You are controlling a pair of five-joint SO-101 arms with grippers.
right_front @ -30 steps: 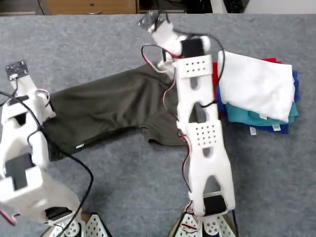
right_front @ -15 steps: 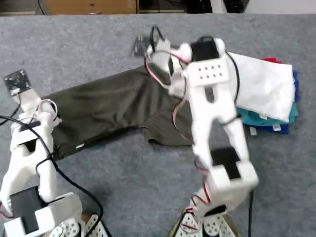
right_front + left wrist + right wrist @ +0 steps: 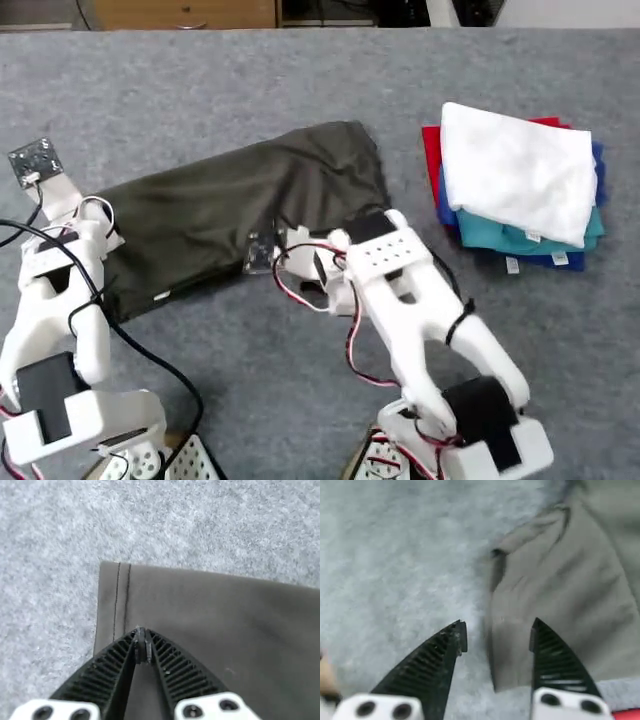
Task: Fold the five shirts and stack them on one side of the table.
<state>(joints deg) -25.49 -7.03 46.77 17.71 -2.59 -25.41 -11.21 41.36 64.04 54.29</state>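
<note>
**Desk:** What's at the far left of the high view?

**Photographer:** The left end effector (image 3: 141,649), closed on the hem end of the olive shirt (image 3: 240,205). The shirt lies spread across the centre of the grey bench (image 3: 200,80).

**Desk:** And lower centre?

**Photographer:** The right end effector (image 3: 498,626), jaws apart, hangs over the sleeve (image 3: 550,605) jutting from the shirt's lower edge.

**Desk:** So the sleeve fold is the step in hand?

**Photographer:** It looks that way. Done well, it takes the sleeve near its free end and lays it flat over the body, the left pinch holding the cloth taut — no bunching.

**Desk:** Upper right?

**Photographer:** The stack of folded shirts (image 3: 520,190) — white on top, teal, blue and red beneath, apart from the olive one.
</note>
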